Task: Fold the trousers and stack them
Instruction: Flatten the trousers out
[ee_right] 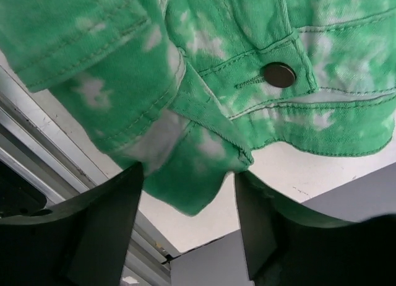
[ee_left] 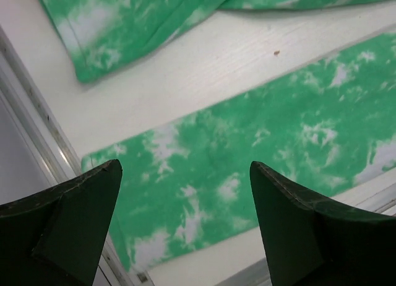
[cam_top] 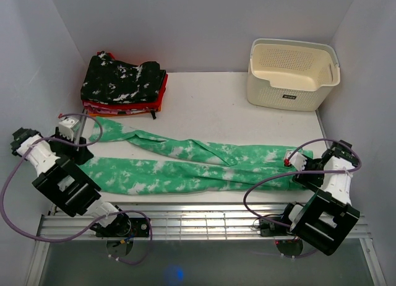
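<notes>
The green tie-dye trousers (cam_top: 185,165) lie flat across the table, legs to the left and waist to the right. My left gripper (cam_top: 78,151) is open and empty, hovering over the cuff end of the near leg (ee_left: 278,131); its midpoint (ee_left: 185,181) is over the cloth. My right gripper (cam_top: 297,169) is at the waist end. In the right wrist view it (ee_right: 189,199) is open, with a bunched corner of the waistband (ee_right: 192,168) lying between its fingers. The waist button (ee_right: 278,74) shows beyond.
A stack of folded clothes with a black white-speckled garment on top (cam_top: 124,82) sits at the back left. A cream plastic basket (cam_top: 291,72) stands at the back right. A slatted metal rail (cam_top: 204,221) runs along the near table edge. Walls close both sides.
</notes>
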{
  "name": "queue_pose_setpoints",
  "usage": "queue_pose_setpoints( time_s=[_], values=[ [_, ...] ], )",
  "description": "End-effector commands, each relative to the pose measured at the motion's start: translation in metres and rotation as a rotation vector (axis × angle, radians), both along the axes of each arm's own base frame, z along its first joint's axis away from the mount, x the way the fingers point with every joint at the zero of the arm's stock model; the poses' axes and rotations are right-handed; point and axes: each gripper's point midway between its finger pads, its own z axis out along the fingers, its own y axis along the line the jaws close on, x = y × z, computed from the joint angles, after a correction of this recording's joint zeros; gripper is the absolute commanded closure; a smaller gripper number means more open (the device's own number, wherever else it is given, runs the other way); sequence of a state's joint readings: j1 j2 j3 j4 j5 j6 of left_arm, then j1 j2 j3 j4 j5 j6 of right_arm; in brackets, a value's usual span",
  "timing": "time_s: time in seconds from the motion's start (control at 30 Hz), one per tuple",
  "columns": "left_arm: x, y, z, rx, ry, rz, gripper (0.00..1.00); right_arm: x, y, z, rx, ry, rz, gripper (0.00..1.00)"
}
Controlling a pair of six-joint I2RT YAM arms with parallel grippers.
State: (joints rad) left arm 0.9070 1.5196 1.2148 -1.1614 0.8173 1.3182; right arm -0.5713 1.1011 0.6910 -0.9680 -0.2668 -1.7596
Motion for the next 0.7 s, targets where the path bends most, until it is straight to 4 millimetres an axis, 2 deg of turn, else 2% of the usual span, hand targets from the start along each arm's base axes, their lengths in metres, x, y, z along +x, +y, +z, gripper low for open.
queue_pose_setpoints(
  time_s=[0.0, 0.03, 0.07, 0.1, 0.13, 0.2, 0.23, 0.27, 0.33, 0.37, 0.4, 0.43, 0.47, 0.5, 0.53, 0.57, 0.6, 0.67],
  values=[
    [0.044, -0.007, 0.022, 0.011, -0.05, -0.012, 0.05, -0.002, -0.01, 0.013, -0.042, 0.017, 0.029, 0.4],
    [0.051, -0.013, 0.023, -0.01, -0.034, -0.008, 0.06, -0.005, -0.01, 0.014, -0.038, 0.025, 0.028, 0.57],
    [0.061, -0.027, 0.025, -0.013, -0.029, -0.051, 0.06, -0.008, -0.01, 0.014, -0.036, 0.032, 0.03, 0.62],
    [0.068, -0.032, 0.028, -0.01, -0.025, -0.062, 0.07, -0.008, -0.012, 0.016, -0.06, 0.017, 0.057, 0.63],
    [0.077, -0.047, 0.025, -0.02, -0.002, -0.093, 0.07, -0.013, -0.014, 0.012, -0.081, 0.03, 0.074, 0.53],
    [0.093, -0.057, 0.025, -0.007, 0.009, -0.096, 0.07, -0.003, -0.023, 0.017, -0.138, -0.023, 0.075, 0.31],
    [0.105, -0.054, 0.025, 0.023, -0.005, -0.084, 0.06, 0.004, -0.029, 0.025, -0.153, -0.055, 0.065, 0.03],
    [0.114, -0.066, 0.018, -0.002, 0.024, -0.091, 0.06, 0.012, -0.033, 0.034, -0.158, -0.084, 0.053, 0.1],
    [0.132, -0.072, 0.019, 0.014, 0.027, -0.104, 0.06, 0.03, -0.036, 0.05, -0.088, -0.121, -0.035, 0.1],
    [0.138, -0.074, 0.006, 0.004, 0.065, -0.105, 0.06, 0.051, -0.048, 0.085, -0.097, -0.195, -0.07, 0.1],
    [0.143, -0.076, 0.002, 0.002, 0.078, -0.105, 0.06, 0.058, -0.042, 0.088, 0.011, -0.161, -0.11, 0.1],
    [0.151, -0.081, 0.003, 0.008, 0.074, -0.123, 0.06, 0.066, -0.042, 0.101, 0.059, -0.158, -0.149, 0.1],
    [0.155, -0.085, -0.005, -0.001, 0.091, -0.13, 0.06, 0.087, -0.05, 0.142, 0.079, -0.221, -0.203, 0.1],
    [0.158, -0.088, -0.007, -0.003, 0.091, -0.134, 0.06, 0.097, -0.051, 0.138, 0.158, -0.167, -0.234, 0.1],
    [0.163, -0.095, -0.01, 0.0, 0.087, -0.149, 0.06, 0.101, -0.041, 0.147, 0.246, -0.141, -0.258, 0.1],
    [0.165, -0.1, -0.013, -0.001, 0.091, -0.159, 0.06, 0.111, -0.041, 0.155, 0.3, -0.135, -0.351, 0.1],
    [0.165, -0.105, -0.019, -0.009, 0.104, -0.165, 0.07, 0.126, -0.046, 0.159, 0.323, -0.139, -0.37, 0.1],
    [0.167, -0.123, -0.028, -0.004, 0.119, -0.197, 0.08, 0.143, -0.032, 0.154, 0.36, -0.101, -0.373, 0.09]
  ],
)
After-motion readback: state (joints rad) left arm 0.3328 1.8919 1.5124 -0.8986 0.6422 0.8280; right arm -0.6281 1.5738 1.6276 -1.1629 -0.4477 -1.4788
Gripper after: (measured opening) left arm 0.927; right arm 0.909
